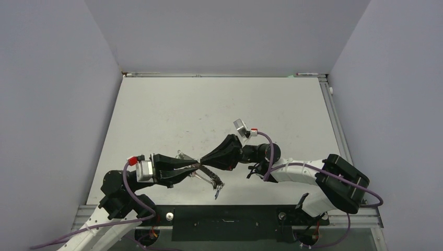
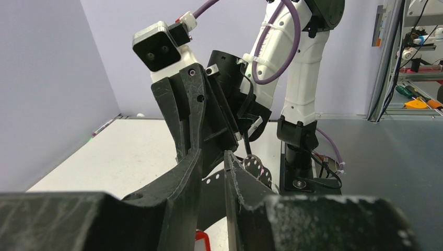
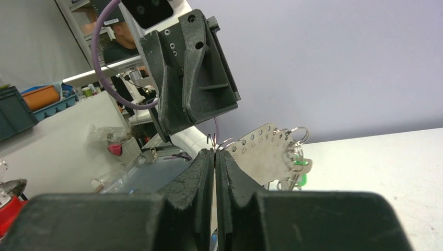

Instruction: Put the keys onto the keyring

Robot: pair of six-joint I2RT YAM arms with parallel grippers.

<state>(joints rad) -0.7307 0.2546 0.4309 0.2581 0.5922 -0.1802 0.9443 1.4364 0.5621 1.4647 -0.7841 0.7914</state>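
Grey metal keyring [image 1: 210, 178] hangs in mid-air above the tabletop [image 1: 172, 115], keys [image 1: 217, 191] dangling below it. Presumably it is raised so the loop is free for threading. Left of keyring: left end effector [image 2: 213, 157], arm raised and reaching level, fingers narrowly apart. Cannot tell whether it grips anything. Right of keyring: right end effector [image 3: 214, 152], forearm angled inward, fingers pressed together on the thin loop, likely to steady it.
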